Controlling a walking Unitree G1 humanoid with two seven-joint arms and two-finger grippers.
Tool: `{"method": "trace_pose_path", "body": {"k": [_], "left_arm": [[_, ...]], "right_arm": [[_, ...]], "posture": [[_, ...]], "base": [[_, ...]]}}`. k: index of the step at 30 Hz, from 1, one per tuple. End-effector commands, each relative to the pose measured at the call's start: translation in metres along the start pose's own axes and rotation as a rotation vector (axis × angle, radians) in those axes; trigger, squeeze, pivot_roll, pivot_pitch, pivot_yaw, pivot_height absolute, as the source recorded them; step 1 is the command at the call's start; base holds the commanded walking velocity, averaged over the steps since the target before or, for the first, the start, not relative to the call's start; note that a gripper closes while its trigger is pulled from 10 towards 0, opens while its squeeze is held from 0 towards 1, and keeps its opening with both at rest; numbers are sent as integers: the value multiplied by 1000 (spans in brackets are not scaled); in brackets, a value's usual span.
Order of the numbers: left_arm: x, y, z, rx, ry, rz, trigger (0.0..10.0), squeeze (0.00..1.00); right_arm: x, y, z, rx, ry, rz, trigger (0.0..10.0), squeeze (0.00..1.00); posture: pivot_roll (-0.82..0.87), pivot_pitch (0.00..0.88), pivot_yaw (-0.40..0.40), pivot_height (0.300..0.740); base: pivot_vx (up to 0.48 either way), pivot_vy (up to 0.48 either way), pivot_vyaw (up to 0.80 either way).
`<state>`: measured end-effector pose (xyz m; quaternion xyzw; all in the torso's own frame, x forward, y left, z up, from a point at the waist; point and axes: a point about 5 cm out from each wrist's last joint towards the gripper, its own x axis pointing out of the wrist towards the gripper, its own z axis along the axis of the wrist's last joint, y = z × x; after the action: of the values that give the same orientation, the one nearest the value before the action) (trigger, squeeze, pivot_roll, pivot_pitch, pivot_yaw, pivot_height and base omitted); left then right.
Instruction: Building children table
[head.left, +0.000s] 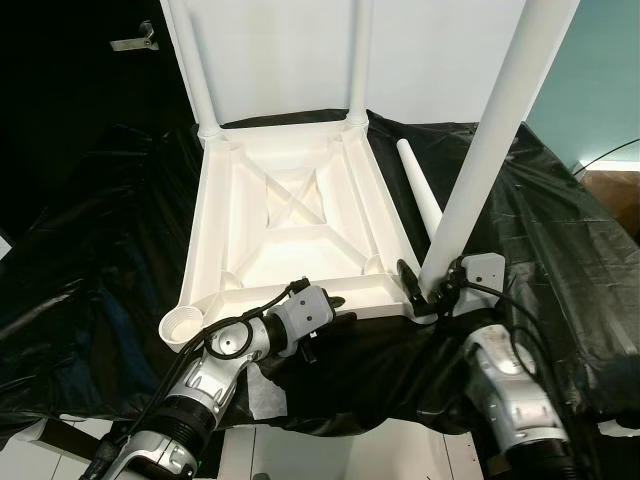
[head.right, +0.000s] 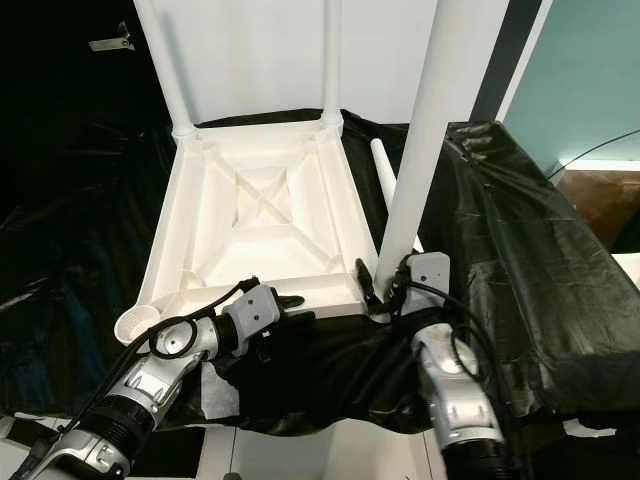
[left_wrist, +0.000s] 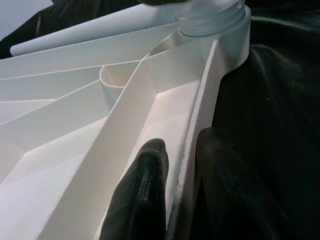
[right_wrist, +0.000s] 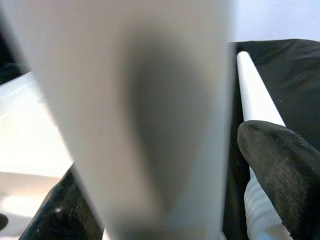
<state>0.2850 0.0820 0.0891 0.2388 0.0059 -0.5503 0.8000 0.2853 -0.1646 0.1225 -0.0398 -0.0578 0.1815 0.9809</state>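
On the black plastic sheeting (head.left: 540, 230), the inverted white tabletop (head.left: 290, 215) is lying; left gripper (head.left: 335, 318) is pinching its near rim, right gripper (head.left: 425, 285) is open around an upright leg (head.left: 495, 130) at the corner.

A white table top (head.right: 262, 215) is lying upside down in the middle of the frame on black plastic sheeting (head.right: 520, 250), its ribbed underside facing up. Two white legs (head.right: 165, 65) are standing in its far corners, running out of the top of the frame. The right gripper (head.right: 385, 285), lower right of centre, is open around a third leg (head.right: 425, 130) near its base at the near right corner. The left gripper (head.right: 285, 308) is pinching the near rim of the table top. A loose leg (head.right: 385, 175) is lying on the sheeting just right of the table top.
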Motion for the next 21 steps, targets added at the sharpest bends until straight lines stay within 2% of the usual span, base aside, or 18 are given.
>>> {"method": "trace_pose_path", "body": {"k": [1,3,6,11,12,13,21], "left_arm": [[-1,-17,-18,-40,78,-75,10000,0],[-1,-17,-18,-40,78,-75,10000,0],[-2,-17,-18,-39,79,-76,10000,0],[-1,-17,-17,-39,76,-77,10000,0],[-1,-17,-17,-40,76,-78,10000,0],[-2,-17,-17,-39,76,-79,10000,0],[-3,-16,-17,-37,79,-80,10000,0]], "right_arm": [[-1,-4,1,19,26,94,10000,0],[-2,-6,2,18,37,131,10000,0],[-8,-12,5,73,108,288,10000,0],[-11,-15,6,44,139,364,10000,0],[-11,-16,6,24,137,374,3137,0],[-11,-17,7,14,134,388,0,0],[-8,-28,11,-45,138,413,0,0]], "posture": [[-8,14,-7,740],[-8,14,-7,740],[-9,16,-8,740],[-9,17,-6,740],[-9,17,-5,740],[-9,17,-5,740],[-4,19,1,740]], "base": [[0,0,0],[0,0,0],[0,0,0],[0,0,0],[0,0,0],[0,0,0],[0,0,0]]}}
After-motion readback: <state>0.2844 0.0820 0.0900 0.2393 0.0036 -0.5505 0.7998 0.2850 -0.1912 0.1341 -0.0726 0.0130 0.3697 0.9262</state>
